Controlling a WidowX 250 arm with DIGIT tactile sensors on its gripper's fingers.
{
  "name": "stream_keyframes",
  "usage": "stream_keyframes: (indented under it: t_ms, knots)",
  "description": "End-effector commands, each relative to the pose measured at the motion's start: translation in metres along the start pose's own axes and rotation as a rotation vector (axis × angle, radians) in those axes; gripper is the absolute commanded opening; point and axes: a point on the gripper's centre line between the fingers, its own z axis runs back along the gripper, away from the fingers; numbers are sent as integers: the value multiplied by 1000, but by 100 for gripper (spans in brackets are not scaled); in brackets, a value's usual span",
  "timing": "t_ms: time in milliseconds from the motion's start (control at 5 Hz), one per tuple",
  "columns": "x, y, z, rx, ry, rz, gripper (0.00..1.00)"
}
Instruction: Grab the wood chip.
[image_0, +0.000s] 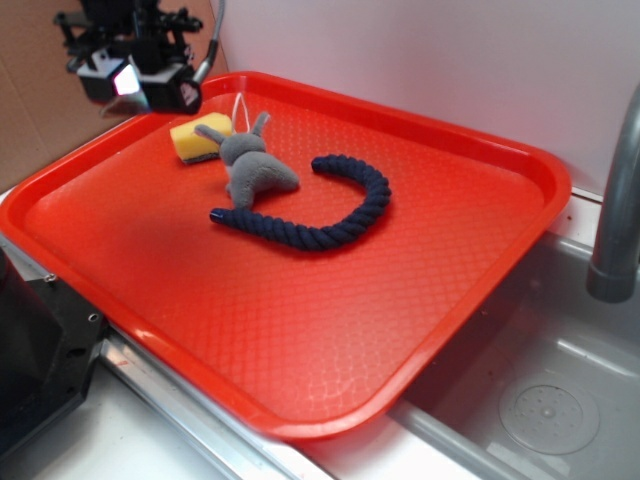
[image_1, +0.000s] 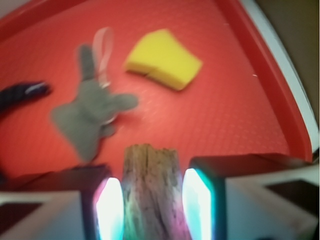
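Between my gripper's (image_1: 152, 200) two lit pads (image_1: 108, 207): the wood chip (image_1: 151, 190), clamped on both sides, grain running lengthwise. In the exterior view the gripper hangs well above the red tray's (image_0: 520, 230) far left corner, so I judge the grab done and the chip already lifted; only holding it secure remains. Below on the tray: yellow sponge (image_1: 164, 59), grey plush mouse (image_1: 90, 112) beside it, dark blue rope (image_0: 340, 225) curled near the mouse.
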Motion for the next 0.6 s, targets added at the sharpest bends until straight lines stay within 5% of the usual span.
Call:
stream_keyframes:
  t_ms: [0,400]
  knots:
    - [-12,-28,70,-57,-46,-178,0]
    - [-1,-23,76,-64,-60,-166,0]
